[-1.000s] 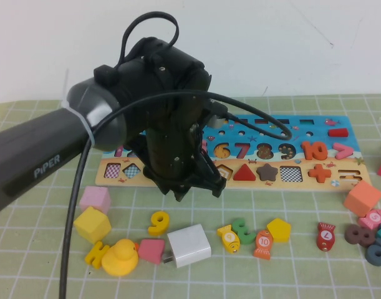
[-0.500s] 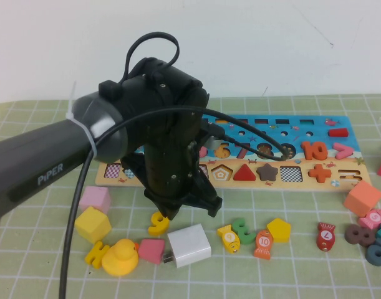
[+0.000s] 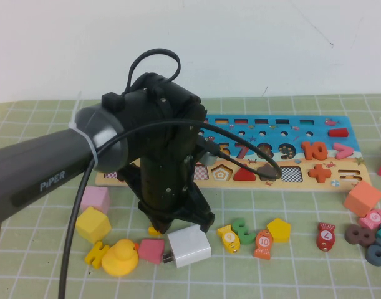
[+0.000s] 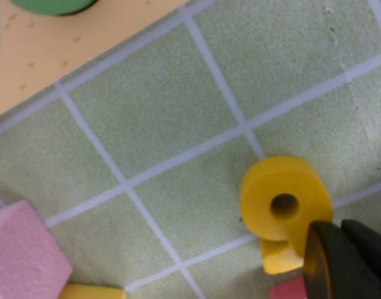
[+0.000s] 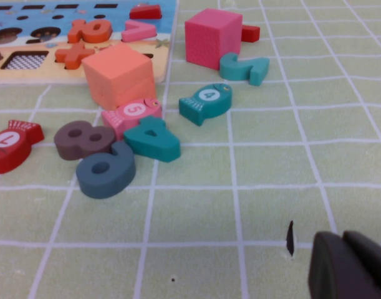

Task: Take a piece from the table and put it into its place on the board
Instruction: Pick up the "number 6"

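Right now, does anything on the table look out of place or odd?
Yes: a white plug-in charger lies among the wooden pieces, just beside the left gripper, which is raised over the mat with its fingers shut near the yellow 6. It belongs to no slot on the board. The right gripper rests apart.

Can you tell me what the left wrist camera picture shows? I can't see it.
The left end effector, shut, is raised near the tail of a yellow number 6 lying on the green grid mat. A pink block and the board's tan edge show nearby.
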You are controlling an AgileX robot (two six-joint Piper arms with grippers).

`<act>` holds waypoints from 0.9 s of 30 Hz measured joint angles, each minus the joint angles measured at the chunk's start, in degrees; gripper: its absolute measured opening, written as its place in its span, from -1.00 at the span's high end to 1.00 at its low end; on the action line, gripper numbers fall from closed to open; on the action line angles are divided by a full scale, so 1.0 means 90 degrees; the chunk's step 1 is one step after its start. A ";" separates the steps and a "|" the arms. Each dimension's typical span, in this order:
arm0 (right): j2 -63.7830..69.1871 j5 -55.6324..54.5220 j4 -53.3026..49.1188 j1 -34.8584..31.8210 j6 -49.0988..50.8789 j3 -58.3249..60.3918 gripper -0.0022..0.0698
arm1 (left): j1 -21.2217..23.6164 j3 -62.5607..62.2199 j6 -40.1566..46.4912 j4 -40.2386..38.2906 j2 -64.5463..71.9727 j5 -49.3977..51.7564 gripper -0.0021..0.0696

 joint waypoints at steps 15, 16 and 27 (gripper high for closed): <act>0.0000 0.0000 0.0000 0.0000 0.0000 0.0000 0.95 | 0.0162 0.0014 0.0172 0.0387 0.0000 -0.0013 0.94; 0.0000 0.0000 0.0000 0.0000 0.0000 0.0000 0.95 | 0.0249 0.0014 0.0104 0.0491 0.0000 -0.0013 0.94; 0.0000 0.0000 0.0000 0.0000 0.0000 0.0000 0.95 | 0.0490 0.0014 0.0351 -0.0661 -0.0343 -0.0013 0.95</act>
